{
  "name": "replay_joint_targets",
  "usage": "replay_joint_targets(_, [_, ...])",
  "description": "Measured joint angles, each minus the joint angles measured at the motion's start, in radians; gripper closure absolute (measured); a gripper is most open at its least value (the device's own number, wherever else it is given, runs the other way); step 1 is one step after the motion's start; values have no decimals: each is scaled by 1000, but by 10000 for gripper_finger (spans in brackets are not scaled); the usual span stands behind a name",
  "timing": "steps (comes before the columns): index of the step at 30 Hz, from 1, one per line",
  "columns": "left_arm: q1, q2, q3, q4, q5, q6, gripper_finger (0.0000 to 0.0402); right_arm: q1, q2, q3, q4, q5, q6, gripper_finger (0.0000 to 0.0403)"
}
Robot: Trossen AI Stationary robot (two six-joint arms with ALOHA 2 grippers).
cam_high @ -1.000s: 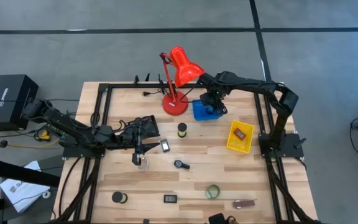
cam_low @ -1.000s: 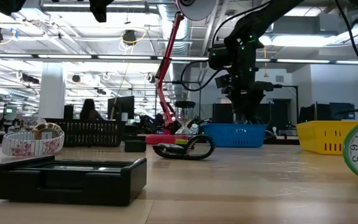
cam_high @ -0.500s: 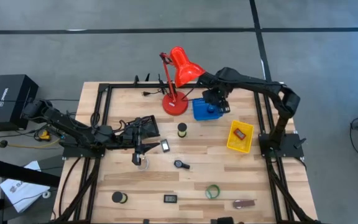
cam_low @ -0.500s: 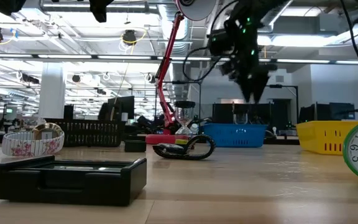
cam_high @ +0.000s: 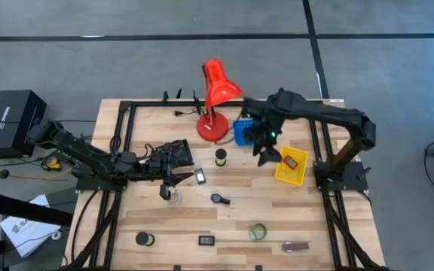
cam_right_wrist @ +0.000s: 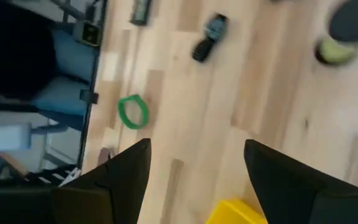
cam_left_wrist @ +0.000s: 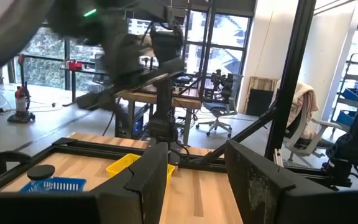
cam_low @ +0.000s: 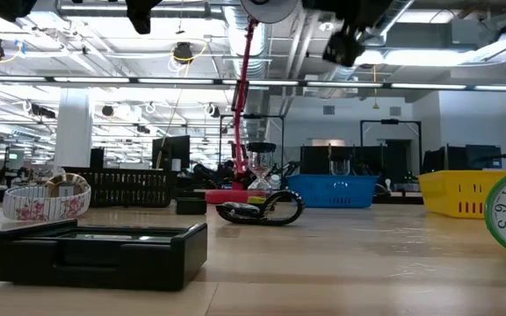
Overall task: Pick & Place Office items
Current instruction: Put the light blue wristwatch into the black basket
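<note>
The office items lie loose on the wooden table: a black roll [cam_high: 220, 156], a small oblong [cam_high: 200, 176], a black piece [cam_high: 218, 199], a clear tape ring [cam_high: 173, 196], a green ring [cam_high: 257, 231], another black roll [cam_high: 143, 239], a black oblong [cam_high: 206, 241] and a maroon oblong [cam_high: 295, 246]. A red oblong [cam_high: 291, 160] lies in the yellow tray [cam_high: 280, 173]. My right gripper [cam_high: 266, 150] is open and empty, high above the table between the blue tray [cam_high: 241, 134] and the yellow tray; its wrist view [cam_right_wrist: 194, 186] looks down on the green ring [cam_right_wrist: 133, 112]. My left gripper [cam_high: 185, 158] is open and empty at mid-left [cam_left_wrist: 191, 186].
The tall red desk lamp [cam_high: 215, 83] stands at the far middle on its round base [cam_high: 212, 128], close to my right arm. Black frame rails run along the table's left, right and far edges. A bare stretch of wood lies between the loose items at the table's middle.
My right gripper has risen out of the blue tray and swung toward the near edge and the yellow tray, staying empty. The lamp's head has turned from pointing right to pointing toward the near edge, and its arm now stands more upright.
</note>
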Motion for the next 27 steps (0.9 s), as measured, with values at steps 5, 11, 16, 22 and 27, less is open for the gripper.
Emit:
replay_joint_targets(5, [-3,3,0,-1,-4,-74,245,160,-67,0,82,16,61,154])
replay_joint_targets(11, [-27,4,0,-32,-3,-132,245,298,-127,0,136,140,176,154])
replay_joint_targets(16, [-69,4,0,-45,-3,-174,245,430,-140,-21,185,169,197,154])
replay_joint_targets(22, [-156,4,0,-46,-2,-174,245,547,-248,-272,368,256,221,154])
replay_joint_targets(27, [-200,13,0,-39,-12,-173,245,574,-447,-566,583,448,276,154])
